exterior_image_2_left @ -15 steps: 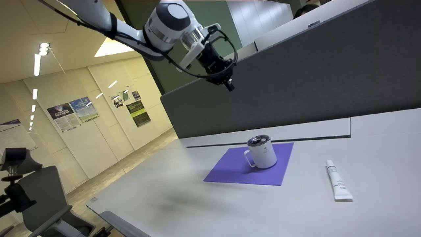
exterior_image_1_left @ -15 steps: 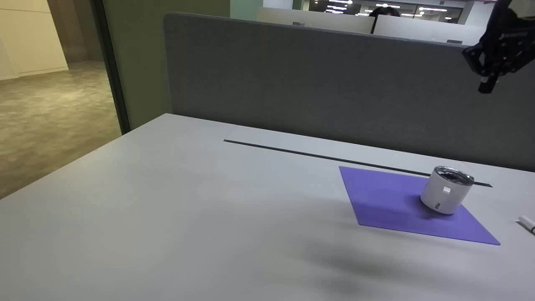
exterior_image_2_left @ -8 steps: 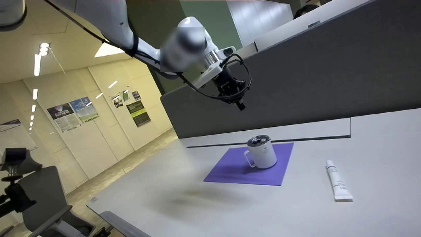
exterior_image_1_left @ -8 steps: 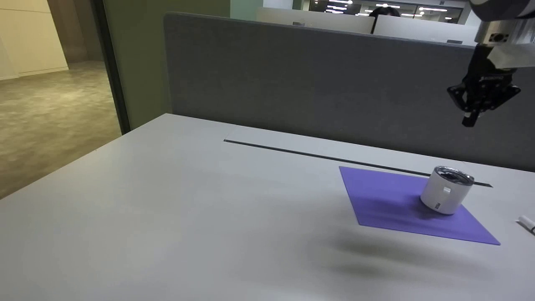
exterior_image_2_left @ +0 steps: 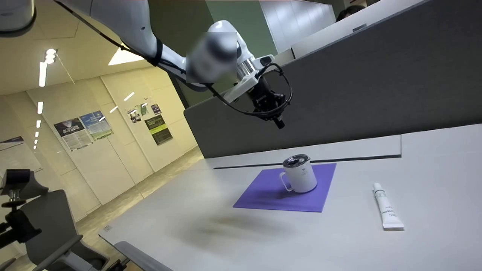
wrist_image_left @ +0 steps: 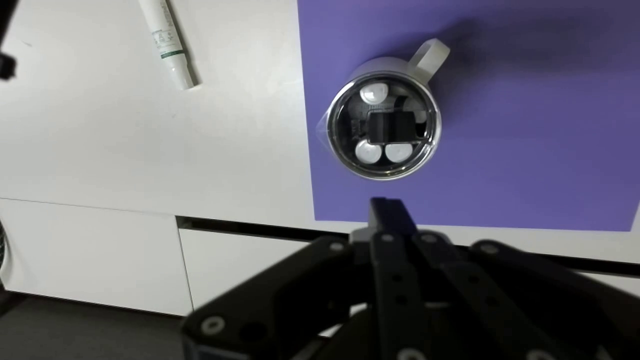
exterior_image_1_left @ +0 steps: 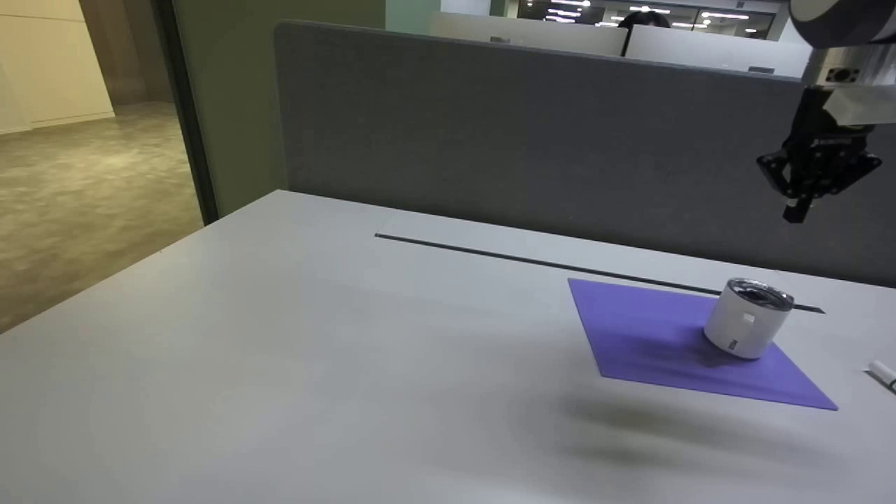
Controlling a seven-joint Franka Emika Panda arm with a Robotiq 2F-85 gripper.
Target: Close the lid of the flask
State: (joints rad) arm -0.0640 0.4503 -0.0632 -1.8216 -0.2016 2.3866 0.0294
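Apparently not yet closed; no contact.
Hovers with hand [wrist_image_left: 391, 217] pressed together, higher than clear lid [exterior_image_2_left: 296, 160] (seated on white mug [exterior_image_2_left: 303, 177], upright on purple mat [exterior_image_2_left: 267, 190]). Presumably left: push black slider [wrist_image_left: 392, 127] across.

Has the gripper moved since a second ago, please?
Yes, down: in both exterior views the gripper is lower relative to the gray partition, nearer the lidded mug.

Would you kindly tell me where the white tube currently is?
In the wrist view, the white tube lies at the upper left on the table, left of the purple mat.
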